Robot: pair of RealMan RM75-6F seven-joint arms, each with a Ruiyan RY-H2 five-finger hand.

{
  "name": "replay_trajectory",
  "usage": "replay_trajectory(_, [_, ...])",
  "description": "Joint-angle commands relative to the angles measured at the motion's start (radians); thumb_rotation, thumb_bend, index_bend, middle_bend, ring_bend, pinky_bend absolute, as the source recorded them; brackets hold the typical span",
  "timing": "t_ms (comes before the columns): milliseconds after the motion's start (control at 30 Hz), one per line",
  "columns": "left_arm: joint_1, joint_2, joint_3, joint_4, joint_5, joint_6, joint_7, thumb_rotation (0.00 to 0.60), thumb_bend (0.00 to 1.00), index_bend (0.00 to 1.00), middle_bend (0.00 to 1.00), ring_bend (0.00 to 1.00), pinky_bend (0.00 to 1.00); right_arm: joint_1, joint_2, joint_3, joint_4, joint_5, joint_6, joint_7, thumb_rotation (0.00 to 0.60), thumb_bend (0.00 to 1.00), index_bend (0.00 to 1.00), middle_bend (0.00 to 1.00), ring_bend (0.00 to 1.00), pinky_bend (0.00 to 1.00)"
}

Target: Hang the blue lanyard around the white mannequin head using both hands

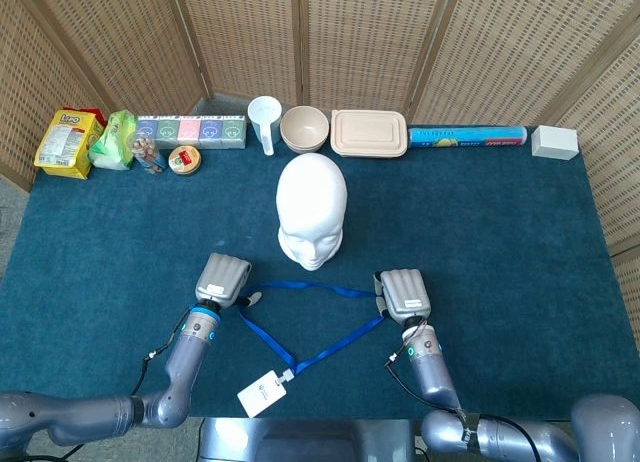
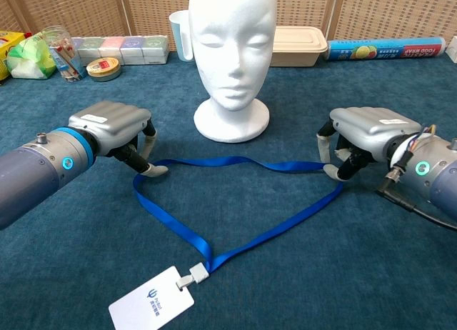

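The white mannequin head (image 1: 312, 210) stands upright mid-table, facing me. In front of it the blue lanyard (image 2: 235, 161) lies flat in a triangular loop, its white badge (image 2: 151, 299) nearest me. My left hand (image 2: 114, 123) hovers at the loop's left corner, palm down and fingers apart. One of its fingertips (image 2: 153, 171) touches down right beside the strap, and nothing is held. My right hand (image 2: 364, 130) sits palm down at the loop's right bend, with its fingertips (image 2: 333, 171) on or against the strap. Whether it pinches the strap is hidden.
Along the back edge stand snack bags (image 1: 68, 140), a row of small boxes (image 1: 190, 131), a white cup (image 1: 264, 122), a bowl (image 1: 304, 128), a lidded container (image 1: 369, 133), a blue roll (image 1: 466, 136) and a white box (image 1: 554, 142). Wicker screens close off the back.
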Motion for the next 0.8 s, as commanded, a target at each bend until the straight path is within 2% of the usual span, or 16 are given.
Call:
replay_trajectory(33, [-0.004,-0.008,0.0,0.01,-0.004,-0.002,-0.004,0.354,0.23,0.63,1.0,1.0,1.0,0.0,0.0,0.0,0.0,0.002,0.0,-0.001,0.6,0.48,0.59,0.93,1.0,1.0])
replay_trajectory(267, [-0.015,-0.02,-0.004,0.027,-0.018,-0.006,-0.009,0.36,0.3,0.63,1.0,1.0,1.0,-0.001,0.001,0.0,-0.002,0.006,0.004,-0.003,0.6,0.48,0.59,0.93,1.0,1.0])
replay_trajectory(567, [-0.03,-0.037,-0.008,0.053,-0.047,-0.022,-0.005,0.373,0.31,0.63,1.0,1.0,1.0,-0.001,-0.002,0.002,0.0,0.021,0.002,-0.004,0.6,0.48,0.59,0.93,1.0,1.0])
replay_trajectory(800, [-0.034,-0.047,-0.008,0.067,-0.061,-0.025,-0.012,0.389,0.36,0.67,1.0,1.0,1.0,-0.002,-0.002,0.002,0.005,0.026,0.001,-0.001,0.6,0.48,0.59,0.93,1.0,1.0])
